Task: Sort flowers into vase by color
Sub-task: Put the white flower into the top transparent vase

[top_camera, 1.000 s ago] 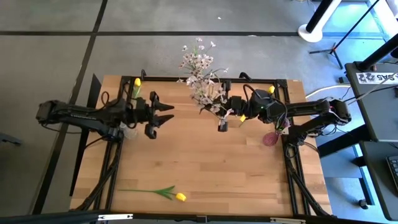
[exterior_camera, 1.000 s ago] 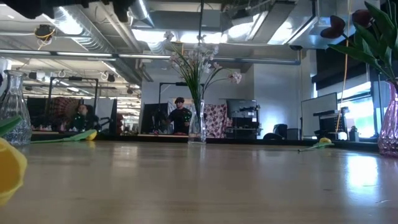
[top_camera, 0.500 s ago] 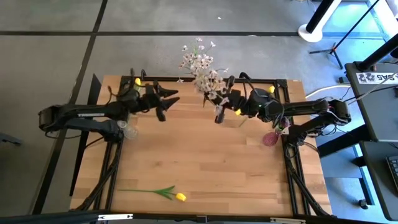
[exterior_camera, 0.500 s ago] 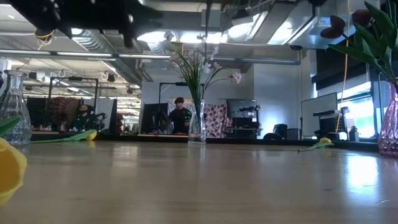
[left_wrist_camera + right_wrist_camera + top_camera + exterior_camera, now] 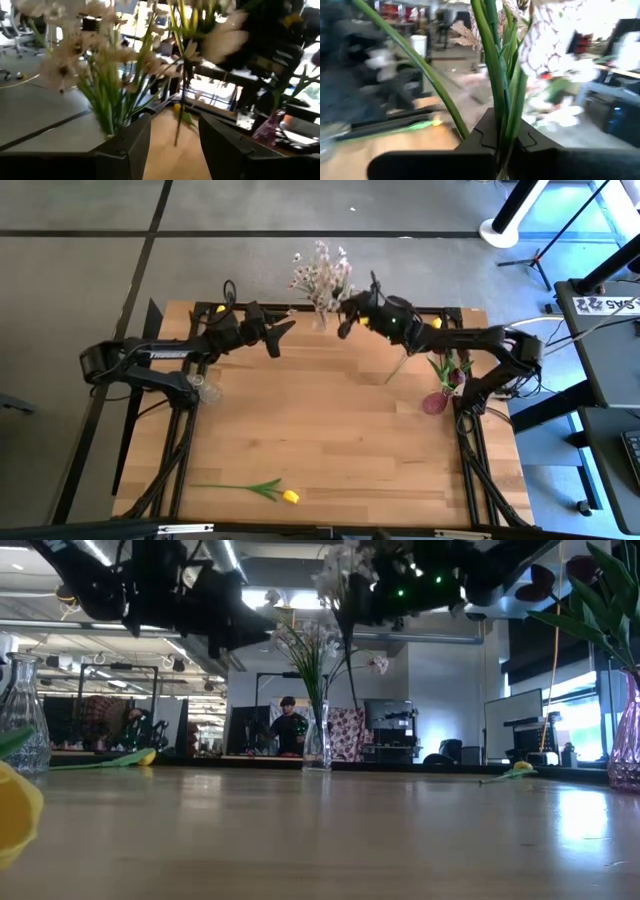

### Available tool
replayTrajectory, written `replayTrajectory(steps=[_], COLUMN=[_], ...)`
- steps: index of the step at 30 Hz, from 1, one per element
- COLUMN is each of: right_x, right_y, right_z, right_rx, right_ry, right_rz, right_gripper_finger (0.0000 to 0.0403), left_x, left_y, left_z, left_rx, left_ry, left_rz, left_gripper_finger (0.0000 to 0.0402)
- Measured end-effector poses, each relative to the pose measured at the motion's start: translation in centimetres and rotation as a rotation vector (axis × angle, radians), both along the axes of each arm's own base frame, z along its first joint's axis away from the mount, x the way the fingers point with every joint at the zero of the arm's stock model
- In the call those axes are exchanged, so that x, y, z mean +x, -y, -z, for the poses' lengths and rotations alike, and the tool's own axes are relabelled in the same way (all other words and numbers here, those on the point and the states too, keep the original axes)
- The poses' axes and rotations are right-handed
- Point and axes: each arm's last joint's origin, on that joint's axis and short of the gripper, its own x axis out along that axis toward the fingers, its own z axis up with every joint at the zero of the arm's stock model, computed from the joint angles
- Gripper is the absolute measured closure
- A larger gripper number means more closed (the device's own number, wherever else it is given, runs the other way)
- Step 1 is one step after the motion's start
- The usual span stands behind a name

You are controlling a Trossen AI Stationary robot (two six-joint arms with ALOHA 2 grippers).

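Note:
My right gripper point(image 5: 345, 320) is high over the table's far edge and shut on a spray of pale blossoms point(image 5: 340, 560). The spray's stems point(image 5: 350, 670) hang down beside a clear vase point(image 5: 317, 745), which stands at the far edge and holds more pale blossoms point(image 5: 320, 275). My left gripper point(image 5: 283, 335) hovers open just left of that vase and touches nothing. A pink vase point(image 5: 434, 402) on the right holds maroon tulips. One yellow tulip point(image 5: 250, 488) lies flat near the near edge. My right gripper pinches a bundle of several green stems point(image 5: 495, 100) between its two fingers point(image 5: 470, 145). The spray is lifted clear of the table. Its blossoms stand above the fingers and its stem ends hang below.
An empty clear vase point(image 5: 205, 388) stands on the left under my left arm. One yellow tulip point(image 5: 220, 310) lies at the far left corner, and another point(image 5: 515, 772) lies on the right near the pink vase. The middle of the table is bare wood. A person shows in the room beyond.
My right gripper has come down and moved toward the far edge, carrying the blossom spray from over the table's middle to beside the far vase. My left gripper has moved toward the far edge and to the right, closing in on the same vase.

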Motion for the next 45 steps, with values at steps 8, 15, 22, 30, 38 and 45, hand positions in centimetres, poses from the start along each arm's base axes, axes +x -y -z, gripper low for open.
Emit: replayTrajectory(steps=[8,15,22,30,38,45], right_x=[0.2,1.7,2.9,3.2,4.0,4.4], right_y=[4.1,5.6,5.2,5.4,6.3,6.4], right_z=[1.1,2.9,2.3,2.1,4.4,5.2], right_rx=[-0.097,-0.174,-0.176,-0.2,-0.189,-0.123], right_ry=[0.211,0.346,0.421,0.446,0.369,0.301], right_rz=[0.022,0.03,0.005,0.004,0.029,0.023], right_gripper_finger=[0.0397,0.0397,0.0396,0.0396,0.0396,0.0396], left_x=[0.2,0.6,1.0,-1.2,0.3,0.7], left_y=[-1.4,-1.5,-0.8,-4.5,-10.0,-14.8], left_z=[1.6,2.9,3.4,3.5,4.4,5.5], left_rx=[-0.004,-0.023,-0.019,-0.012,0.021,0.018], left_ry=[-0.072,-0.136,-0.199,-0.265,-0.376,-0.416], left_rz=[-0.044,-0.026,0.003,-0.209,-0.141,0.03], left_gripper_finger=[0.0239,0.0239,0.0239,0.0239,0.0239,0.0239])
